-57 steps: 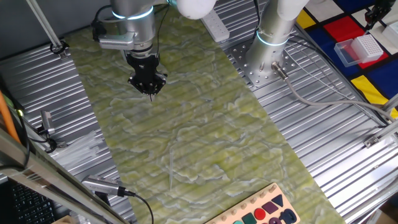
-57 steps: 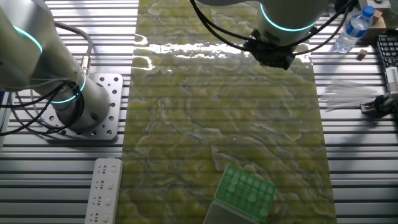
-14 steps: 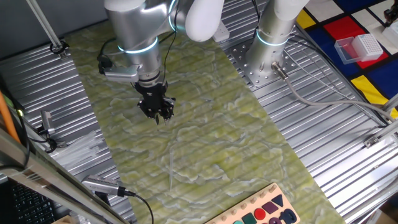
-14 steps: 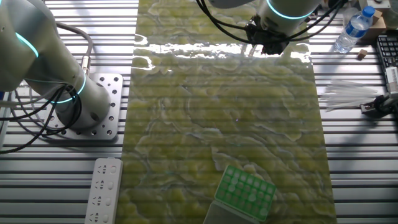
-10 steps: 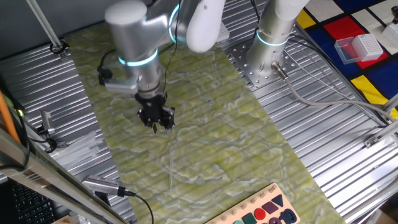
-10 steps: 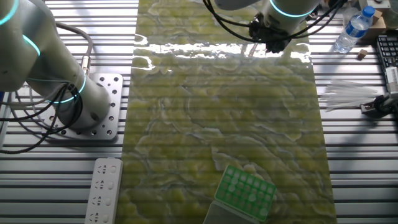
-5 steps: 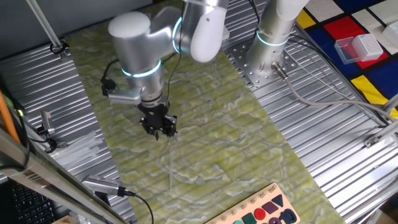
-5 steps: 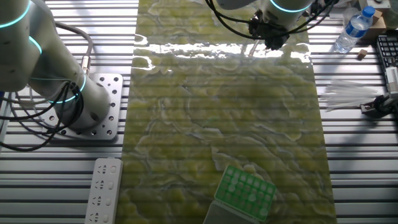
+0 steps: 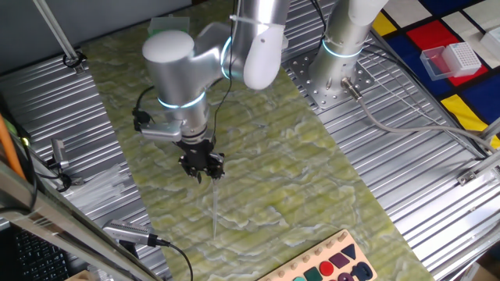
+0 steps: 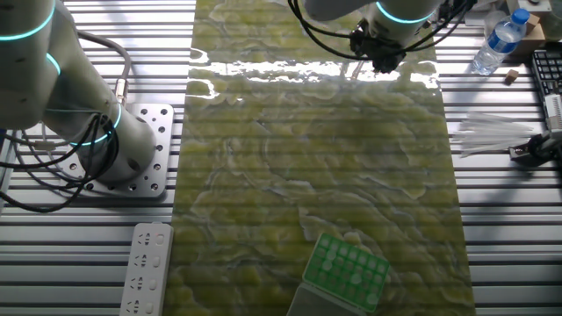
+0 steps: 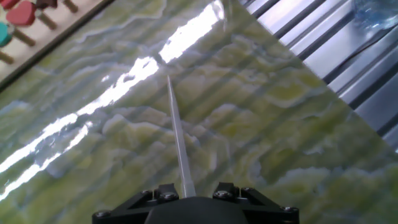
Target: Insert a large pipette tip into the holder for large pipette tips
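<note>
The two-finger black gripper (image 9: 201,173) on the silver arm is hovering low over the glossy green marbled mat (image 9: 273,179). It is positioned just over one end of the long, thin, translucent whitish pipette tip (image 9: 214,211). The tip is lying flat on the mat. In the hand view it is running straight out from under the gripper body, roughly centred between the two finger mounts. Nothing is showing between the fingers, so the gripper is judged to be carrying nothing. The fingertips themselves are hidden in the hand view but show apart in a fixed view, so the jaw is partly open.

The small boxy rack with the green perforated top and paler translucent green sides (image 10: 344,268) is standing at the opposite end of the mat, well apart from the gripper and the tip.

Hazards from this position:

- The tip is light, round and resting on a slick surface. A finger touching it off-centre is likely to roll or flick it away.
- Fingers closing too high are likely to miss it; fingers pressed into the mat risk bending the thin cone.
- A grip taken at one end is likely to leave the tip tilted, making alignment with a rack hole difficult.
</note>
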